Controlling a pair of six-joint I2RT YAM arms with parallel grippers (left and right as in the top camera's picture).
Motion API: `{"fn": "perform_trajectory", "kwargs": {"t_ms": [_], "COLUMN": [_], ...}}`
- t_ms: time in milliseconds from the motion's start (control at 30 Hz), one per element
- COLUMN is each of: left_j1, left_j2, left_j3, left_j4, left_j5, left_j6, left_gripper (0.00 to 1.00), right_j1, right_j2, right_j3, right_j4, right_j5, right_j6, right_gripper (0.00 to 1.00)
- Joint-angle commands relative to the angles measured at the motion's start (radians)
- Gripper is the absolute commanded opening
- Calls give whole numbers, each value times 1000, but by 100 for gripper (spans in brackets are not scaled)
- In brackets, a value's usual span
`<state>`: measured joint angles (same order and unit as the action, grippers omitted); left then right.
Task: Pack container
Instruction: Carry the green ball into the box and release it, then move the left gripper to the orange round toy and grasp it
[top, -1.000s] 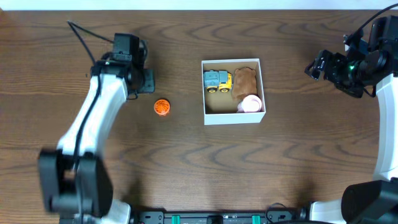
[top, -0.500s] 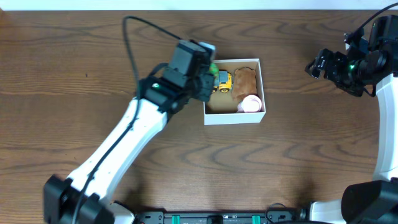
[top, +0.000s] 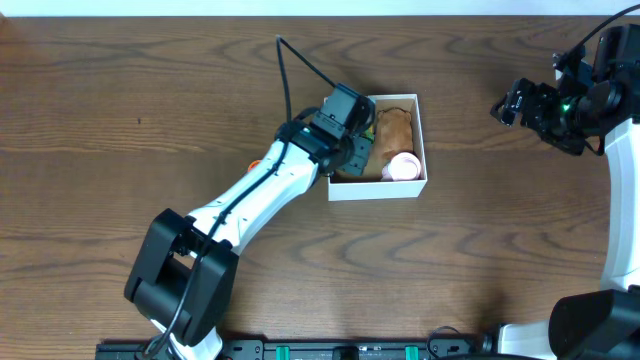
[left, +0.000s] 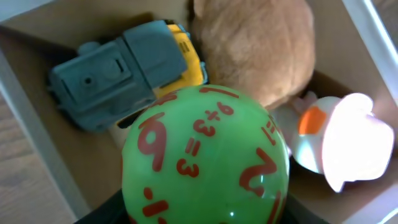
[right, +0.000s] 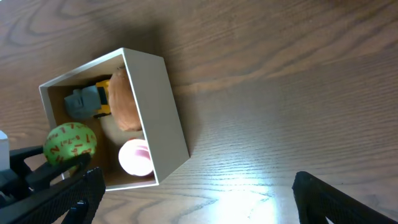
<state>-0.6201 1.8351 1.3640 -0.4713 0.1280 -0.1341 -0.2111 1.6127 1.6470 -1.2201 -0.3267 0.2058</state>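
3 small toys lie inside the square shallow white cardboard container (top: 385, 190) with a tan-brown inside, which sits on the dark brown wooden table (top: 480, 260), a little right of its middle and toward the far edge. They are a grey and yellow toy truck (left: 118, 71), a brown plush toy (left: 255, 43) just beside it, and a white rounded toy with an orange spot (left: 348, 143) in the next corner. The left gripper (top: 352, 145) is over the truck side of the container, with its 2 fingers opening around a green ball with red numbers (left: 205, 162). I cannot tell if the ball touches the bottom. The right gripper (top: 508, 106) is well apart from the container, to its right, with fingers spread and nothing between them.
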Motion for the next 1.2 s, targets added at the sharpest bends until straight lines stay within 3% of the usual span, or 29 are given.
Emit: {"fn": "perform_trajectory", "kwargs": {"t_ms": [0,467,633,700,900,1167], "left_j1": [4,8,10,12,20,34], "left_j2": [-6,-6,-8,-16,-86,-182], "left_j3": [-1,-1,13,36,136,176], "left_j4": [-2,-129,-119,-120,-189,-447], "left_j5": [2,-9,-10,-10,-19,-255], "left_j6": [-2,-2,-2,-2,-1,-2], "left_gripper": [51,51,70,83,83,83], "right_j1": [-4,-4,-4,-4,-4,-4], "right_j2": [1,1,1,1,1,1], "right_j3": [-1,-1,-1,-1,-1,-1], "right_j4": [-3,-3,-3,-3,-6,-4], "right_j5": [-14,-14,-14,-14,-14,-14], "right_j6": [6,6,6,6,6,6], "right_gripper": [99,99,99,99,99,99]}}
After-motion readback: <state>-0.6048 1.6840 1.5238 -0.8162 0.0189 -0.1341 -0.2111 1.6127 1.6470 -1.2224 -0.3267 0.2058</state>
